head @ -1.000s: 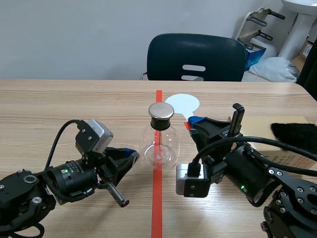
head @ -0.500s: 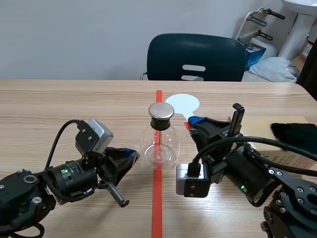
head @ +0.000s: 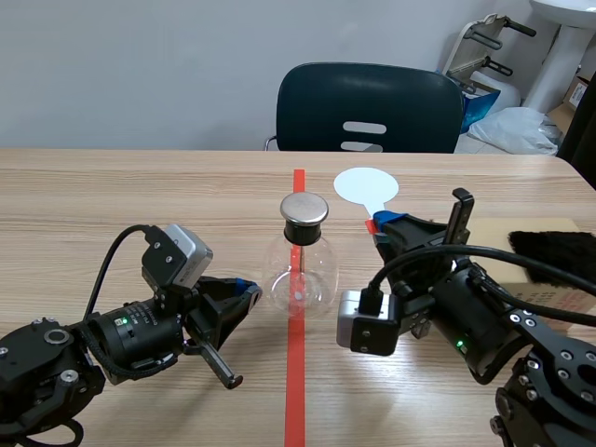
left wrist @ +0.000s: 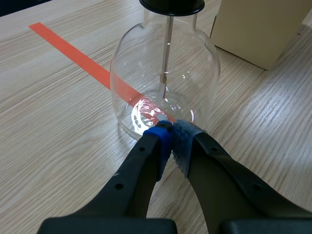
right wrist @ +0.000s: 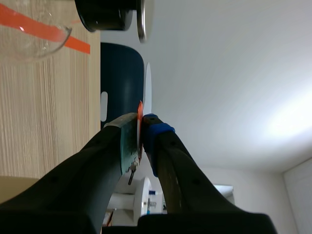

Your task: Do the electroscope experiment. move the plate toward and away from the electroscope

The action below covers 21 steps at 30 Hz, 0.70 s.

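Between right hand [right wrist: 141, 127] fingers, plate [head: 366, 185] clamped by handle, near electroscope [head: 301, 270].

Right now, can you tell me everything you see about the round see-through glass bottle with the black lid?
The clear round glass flask stands upright on the wooden table, over the orange-red tape line. A black stopper topped with a shiny metal disc plugs its neck, and a thin metal rod hangs inside. The shut left gripper sits right at its base; I cannot tell if they touch. The white round plate in the right gripper is apart from it.
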Motion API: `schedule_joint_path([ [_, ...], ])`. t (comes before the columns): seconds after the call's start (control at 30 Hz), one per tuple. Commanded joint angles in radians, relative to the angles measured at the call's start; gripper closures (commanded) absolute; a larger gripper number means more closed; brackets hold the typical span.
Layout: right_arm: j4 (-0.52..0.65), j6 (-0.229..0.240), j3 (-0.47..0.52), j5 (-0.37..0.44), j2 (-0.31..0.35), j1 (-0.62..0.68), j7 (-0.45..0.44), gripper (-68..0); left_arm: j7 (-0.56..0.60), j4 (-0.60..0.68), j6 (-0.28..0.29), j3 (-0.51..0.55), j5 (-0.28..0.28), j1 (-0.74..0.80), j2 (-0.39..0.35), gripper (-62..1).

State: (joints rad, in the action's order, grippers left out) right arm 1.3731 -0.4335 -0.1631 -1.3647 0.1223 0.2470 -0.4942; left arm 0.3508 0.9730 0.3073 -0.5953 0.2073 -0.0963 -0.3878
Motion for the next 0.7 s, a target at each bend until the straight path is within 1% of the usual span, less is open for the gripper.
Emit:
schedule_joint_path([
  [0.0, 0.008, -0.015, 0.007, 0.009, 0.002, -0.017, 0.013, -0.7, 0.019, 0.029, 0.000, 0.001, 0.006, 0.000, 0.005, -3.6],
  [0.17, 0.008, -0.015, 0.007, 0.009, 0.002, -0.017, 0.057, -0.7, 0.019, 0.029, 0.000, 0.001, 0.006, 0.000, 0.005, -3.6],
  [0.3, 0.008, -0.016, 0.007, 0.009, 0.003, -0.017, 0.063, -0.7, 0.019, 0.029, 0.000, 0.001, 0.006, 0.000, 0.005, -3.6],
  [0.5, 0.008, -0.046, 0.007, 0.010, 0.003, -0.017, 0.062, -0.7, 0.019, 0.029, 0.000, 0.001, 0.006, 0.000, 0.005, -3.6],
  [0.67, 0.009, -0.059, 0.007, 0.010, 0.003, -0.017, 0.062, -0.7, 0.019, 0.029, 0.000, 0.001, 0.006, 0.000, 0.005, -3.6],
])
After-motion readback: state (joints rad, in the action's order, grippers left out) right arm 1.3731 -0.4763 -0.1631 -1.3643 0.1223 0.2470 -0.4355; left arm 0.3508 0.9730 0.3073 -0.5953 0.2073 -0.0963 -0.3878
